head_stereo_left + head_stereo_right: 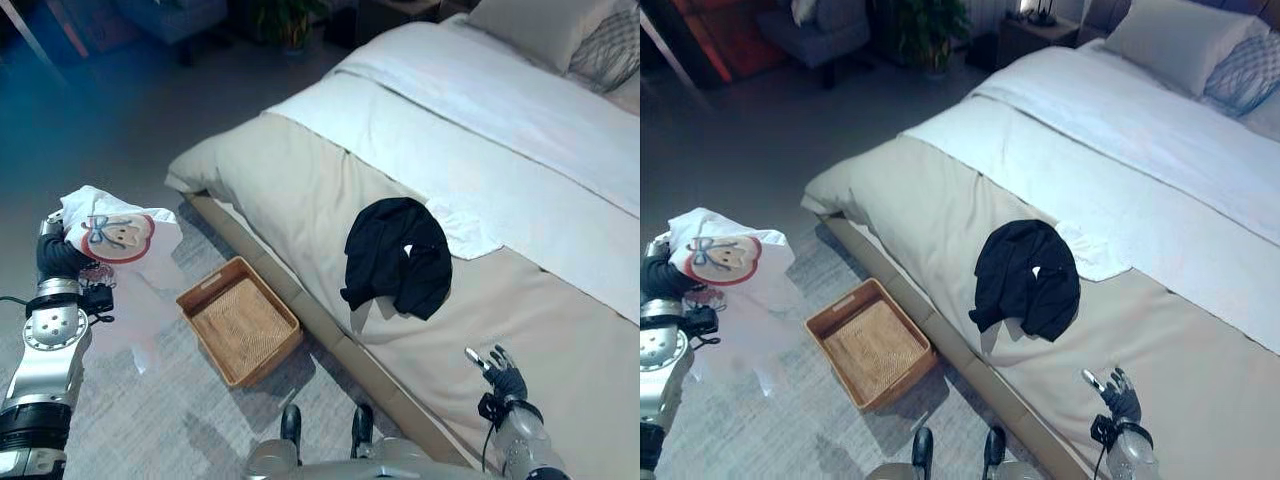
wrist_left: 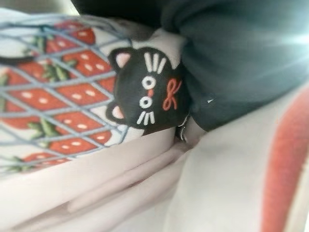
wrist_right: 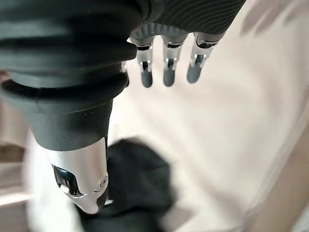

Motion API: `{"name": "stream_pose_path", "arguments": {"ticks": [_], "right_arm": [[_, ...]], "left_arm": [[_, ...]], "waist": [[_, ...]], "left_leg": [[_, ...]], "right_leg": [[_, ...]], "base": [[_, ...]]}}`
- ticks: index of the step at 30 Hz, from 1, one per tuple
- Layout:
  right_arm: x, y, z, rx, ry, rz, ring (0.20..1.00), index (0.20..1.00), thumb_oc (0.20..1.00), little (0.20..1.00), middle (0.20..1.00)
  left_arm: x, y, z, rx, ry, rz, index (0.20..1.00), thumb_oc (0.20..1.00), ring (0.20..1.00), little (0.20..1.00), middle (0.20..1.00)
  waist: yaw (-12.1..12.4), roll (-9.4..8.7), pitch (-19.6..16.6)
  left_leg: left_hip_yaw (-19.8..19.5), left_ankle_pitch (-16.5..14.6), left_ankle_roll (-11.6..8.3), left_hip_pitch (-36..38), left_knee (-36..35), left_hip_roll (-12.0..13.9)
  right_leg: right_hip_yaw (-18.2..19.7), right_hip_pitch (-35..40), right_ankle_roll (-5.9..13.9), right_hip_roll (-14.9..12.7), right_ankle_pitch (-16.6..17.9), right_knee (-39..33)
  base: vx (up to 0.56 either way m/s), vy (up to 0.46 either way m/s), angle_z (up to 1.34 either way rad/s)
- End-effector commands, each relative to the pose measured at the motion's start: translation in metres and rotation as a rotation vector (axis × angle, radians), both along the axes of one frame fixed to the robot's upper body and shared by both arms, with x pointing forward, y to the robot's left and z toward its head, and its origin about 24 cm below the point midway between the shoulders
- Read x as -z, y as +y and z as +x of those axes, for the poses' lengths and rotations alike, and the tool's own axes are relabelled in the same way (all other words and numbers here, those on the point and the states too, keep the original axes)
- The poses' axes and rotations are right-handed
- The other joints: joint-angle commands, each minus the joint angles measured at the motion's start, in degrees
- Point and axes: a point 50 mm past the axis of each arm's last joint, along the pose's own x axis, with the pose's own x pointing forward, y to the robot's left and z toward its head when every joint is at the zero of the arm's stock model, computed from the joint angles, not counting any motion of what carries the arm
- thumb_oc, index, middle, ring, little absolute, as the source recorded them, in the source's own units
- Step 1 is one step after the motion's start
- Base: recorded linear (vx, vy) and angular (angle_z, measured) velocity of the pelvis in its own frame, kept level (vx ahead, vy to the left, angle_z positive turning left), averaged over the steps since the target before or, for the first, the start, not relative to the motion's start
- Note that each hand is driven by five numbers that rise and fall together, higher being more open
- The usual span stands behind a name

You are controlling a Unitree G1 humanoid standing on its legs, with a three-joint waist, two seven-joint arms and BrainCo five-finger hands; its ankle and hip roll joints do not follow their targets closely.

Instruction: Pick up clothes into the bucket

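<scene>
Right hand lowest in head view, over the bed edge, fingers straight and relaxed, holding nothing. Basket on the floor just beside the bed's side; nothing in it. Left hand raised on the far side of the basket from the bed, a white printed garment bunched over it and hanging down; fingers hidden in cloth, gripping it. Black garment lies crumpled on the bed, near the basket. Both look light, limp, non-slippery; best taken at a bunched fold, since loose ends will trail.
</scene>
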Motion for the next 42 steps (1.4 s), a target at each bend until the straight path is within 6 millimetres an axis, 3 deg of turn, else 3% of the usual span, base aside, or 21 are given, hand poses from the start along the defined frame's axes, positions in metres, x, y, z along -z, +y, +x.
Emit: {"name": "stream_pose_path", "arguments": {"ticks": [1,7,12,20,28,34,36,38,39,40,42], "right_arm": [[-0.013,-0.005,0.028,-0.122,-0.007,-0.143,1.0,1.0,1.0,1.0,1.0],[-0.002,-0.009,0.016,-0.145,0.095,-0.18,1.0,1.0,1.0,1.0,1.0],[0.003,-0.005,0.011,-0.165,0.122,-0.189,1.0,1.0,1.0,1.0,1.0],[-0.002,0.004,0.025,-0.173,0.076,-0.198,1.0,1.0,1.0,1.0,1.0],[-0.029,0.013,0.064,-0.186,-0.099,-0.224,1.0,1.0,1.0,1.0,1.0],[-0.042,0.016,0.076,-0.175,-0.185,-0.217,1.0,1.0,1.0,1.0,1.0],[-0.05,0.018,0.082,-0.175,-0.234,-0.225,1.0,1.0,1.0,1.0,1.0],[-0.051,0.02,0.083,-0.167,-0.247,-0.219,1.0,1.0,1.0,1.0,1.0],[-0.053,0.02,0.085,-0.166,-0.258,-0.22,1.0,1.0,1.0,1.0,1.0],[-0.058,0.022,0.088,-0.161,-0.289,-0.214,1.0,1.0,1.0,1.0,1.0],[-0.064,0.025,0.093,-0.158,-0.327,-0.209,1.0,1.0,1.0,1.0,1.0]], "left_arm": [[-0.053,-0.004,0.022,0.002,-0.245,0.071,0.2,0.2,0.2,0.2,0.2],[-0.052,-0.011,0.036,0.006,-0.243,0.046,0.2,0.2,0.2,0.2,0.2],[-0.055,-0.005,0.044,-0.054,-0.26,0.021,0.2,0.2,0.2,0.2,0.2],[-0.075,-0.007,0.053,-0.081,-0.345,0.005,0.2,0.2,0.2,0.2,0.2],[-0.096,-0.011,0.068,-0.098,-0.353,0.06,0.2,0.2,0.2,0.2,0.2],[-0.103,-0.015,0.078,-0.1,-0.348,0.063,0.2,0.2,0.2,0.2,0.2],[-0.111,-0.017,0.083,-0.106,-0.348,0.08,0.2,0.2,0.2,0.2,0.2],[-0.113,-0.017,0.087,-0.115,-0.339,0.077,0.2,0.2,0.2,0.2,0.2],[-0.115,-0.017,0.088,-0.118,-0.334,0.083,0.426,0.426,0.426,0.426,0.426],[-0.112,-0.017,0.092,-0.131,-0.302,0.085,1.0,1.0,1.0,1.0,1.0],[-0.111,-0.016,0.094,-0.143,-0.294,0.067,1.0,1.0,1.0,1.0,1.0]], "waist": [[-1.0,-1.34,2.1],[-1.6,-2.87,5.6],[-2.4,-4.31,8.1],[-3.0,-5.89,11.1],[-4.7,-8.33,15.8],[-5.9,-9.46,17.5],[-6.9,-10.15,18.0],[-7.1,-10.12,18.0],[-7.3,-10.25,18.0],[-7.9,-10.61,18.0],[-8.0,-10.68,18.0]], "left_leg": [[1.1,-3.6,0.1,-3.4,5.2,-0.3],[0.9,-3.5,0.07,-8.6,8.2,0.0],[1.5,-3.6,-0.14,-12.9,10.3,0.5],[2.2,-4.7,-0.19,-17.6,13.6,1.0],[2.4,-5.8,-0.01,-28.1,19.8,1.4],[2.1,-7.0,0.16,-34.1,23.6,1.1],[2.0,-8.0,0.35,-39.1,26.8,1.1],[1.3,-11.0,0.1,-41.3,28.9,1.6],[1.2,-11.3,0.13,-42.7,29.9,1.6],[0.9,-11.6,0.19,-44.8,30.6,1.9],[0.6,-11.6,0.19,-46.1,30.9,1.9]], "right_leg": [[-1.2,-1.2,5.9,-5.1,-0.3,2.7],[-0.5,-5.7,5.92,-5.5,0.8,3.7],[0.4,-9.2,6.14,-5.8,2.0,3.7],[1.6,-12.8,6.46,-5.7,3.1,3.4],[2.6,-20.7,6.67,-5.3,5.1,3.6],[2.8,-25.3,6.78,-5.2,5.8,4.2],[3.0,-29.2,6.78,-5.0,6.3,4.5],[3.4,-30.6,7.15,-3.9,5.5,4.3],[3.4,-31.5,7.14,-3.8,5.6,4.3],[3.5,-33.2,7.1,-3.6,6.0,3.9],[3.4,-34.3,7.14,-3.4,6.1,3.6]], "base": [[-0.09,0.044,0.01],[-0.05,0.032,0.01],[-0.03,0.024,-0.01],[-0.01,0.01,-0.09],[-0.05,0.012,-0.04],[-0.03,0.015,-0.01],[0.02,0.029,-0.12],[0.09,0.011,-0.13],[0.01,-0.004,-0.07],[0.01,-0.008,-0.04],[0.02,-0.009,-0.05]]}}
